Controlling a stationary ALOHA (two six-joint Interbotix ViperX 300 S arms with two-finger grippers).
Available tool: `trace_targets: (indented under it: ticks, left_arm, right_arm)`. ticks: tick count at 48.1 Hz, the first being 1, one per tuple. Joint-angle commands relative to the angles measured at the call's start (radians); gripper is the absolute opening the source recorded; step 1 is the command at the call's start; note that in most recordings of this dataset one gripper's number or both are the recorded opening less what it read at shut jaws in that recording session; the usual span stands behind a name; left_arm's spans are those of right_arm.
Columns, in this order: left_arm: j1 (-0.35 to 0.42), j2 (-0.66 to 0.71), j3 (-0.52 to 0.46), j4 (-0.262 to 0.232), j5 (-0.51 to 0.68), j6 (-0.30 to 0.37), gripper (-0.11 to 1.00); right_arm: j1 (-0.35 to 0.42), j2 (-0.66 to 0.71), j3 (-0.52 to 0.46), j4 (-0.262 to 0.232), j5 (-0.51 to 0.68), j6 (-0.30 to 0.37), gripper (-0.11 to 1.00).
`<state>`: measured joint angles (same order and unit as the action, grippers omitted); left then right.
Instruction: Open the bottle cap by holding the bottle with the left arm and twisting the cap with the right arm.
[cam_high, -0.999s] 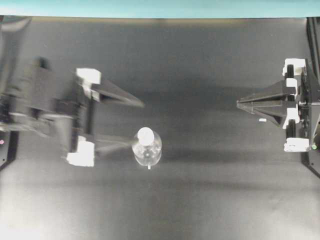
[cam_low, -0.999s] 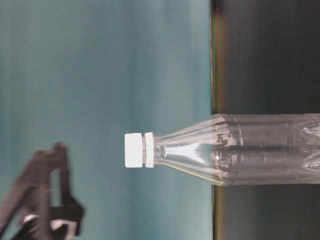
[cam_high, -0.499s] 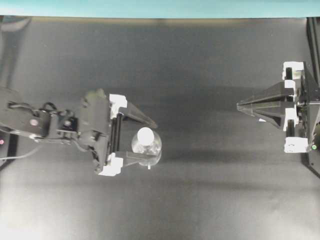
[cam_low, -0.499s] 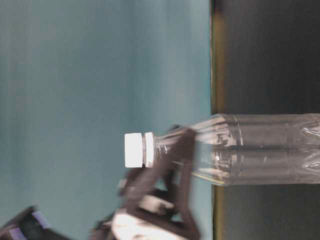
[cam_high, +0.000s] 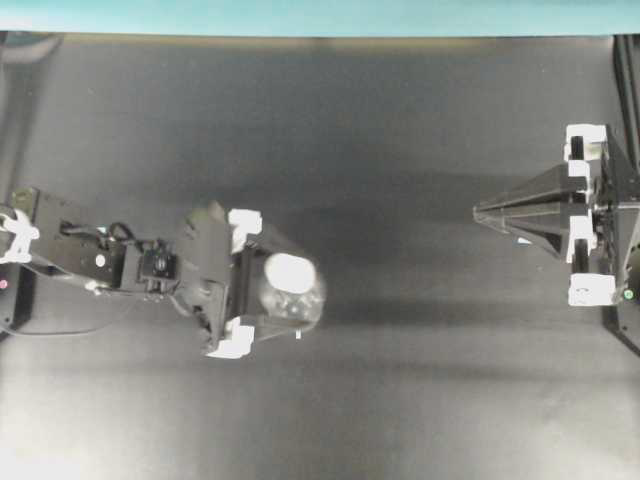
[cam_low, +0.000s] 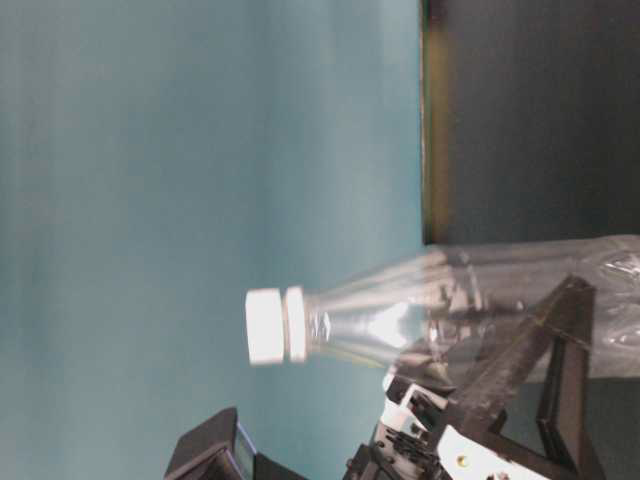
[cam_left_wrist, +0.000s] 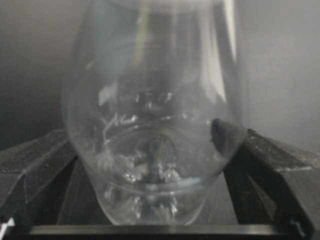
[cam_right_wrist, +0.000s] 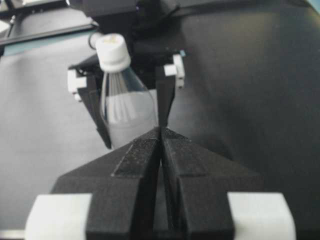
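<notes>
Between the black jaws of the left gripper (cam_high: 275, 290) stands a clear, colourless bottle (cam_high: 292, 298) with a plain white cap (cam_high: 290, 272). White blocks sit at the jaw bases. The right gripper (cam_high: 480, 211) is black too (finely speckled up close), with white blocks. The table (cam_high: 400, 120) is matte black; the backdrop (cam_low: 150, 150) is teal.

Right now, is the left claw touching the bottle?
Touching. In the left wrist view the bottle sits between the left claw's fingers, both pressed against its clear wall with no gap showing.
</notes>
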<state>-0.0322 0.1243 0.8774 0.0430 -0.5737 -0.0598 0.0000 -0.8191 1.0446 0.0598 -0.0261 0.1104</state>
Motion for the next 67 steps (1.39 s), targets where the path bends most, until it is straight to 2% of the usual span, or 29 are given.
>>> trace_targets:
  ticks: [1, 13, 20, 23, 34, 40, 45, 52, 55, 58, 60, 67]
  left_arm:
    - [0.000, -0.009, 0.000, 0.003, -0.003, -0.002, 0.98]
    - [-0.005, -0.006, -0.008, 0.003, -0.008, -0.005, 0.96]
    - [-0.008, -0.005, -0.015, 0.003, -0.015, 0.012, 0.85]
    - [-0.008, -0.005, -0.014, 0.003, -0.028, 0.014, 0.80]
    - [-0.008, -0.008, -0.005, 0.003, -0.118, 0.015, 0.80]
    - [-0.008, -0.008, -0.014, 0.003, -0.124, 0.012, 0.80]
    - [-0.008, -0.008, -0.018, 0.003, -0.127, 0.012, 0.80]
    - [-0.008, -0.006, -0.028, 0.003, -0.129, 0.011, 0.80]
    - [-0.008, -0.005, -0.031, 0.003, -0.129, 0.012, 0.80]
    - [-0.008, -0.005, -0.032, 0.003, -0.129, 0.011, 0.80]
    - [-0.008, -0.005, -0.035, 0.003, -0.129, 0.012, 0.80]
    - [-0.008, -0.003, -0.035, 0.003, -0.129, 0.011, 0.80]
  right_arm:
    - [0.009, 0.006, -0.025, 0.003, -0.005, 0.009, 0.00]
    - [0.028, 0.011, -0.026, 0.005, -0.002, 0.012, 0.00]
    - [0.048, 0.014, -0.041, 0.005, 0.038, 0.012, 0.00]
    - [0.054, 0.017, -0.058, 0.005, 0.072, 0.012, 0.00]
    - [0.072, 0.094, -0.187, 0.003, 0.259, 0.012, 0.00]
    - [0.083, 0.193, -0.334, 0.005, 0.413, 0.012, 0.02]
    - [0.087, 0.296, -0.492, 0.005, 0.568, 0.012, 0.15]
    - [0.087, 0.468, -0.723, 0.017, 0.847, 0.031, 0.49]
    - [0.089, 0.557, -0.833, 0.015, 0.963, 0.069, 0.67]
    - [0.086, 0.630, -0.919, 0.015, 1.042, 0.114, 0.79]
    - [0.084, 0.673, -0.974, 0.015, 1.089, 0.144, 0.82]
    - [0.083, 0.821, -1.180, 0.015, 1.238, 0.235, 0.79]
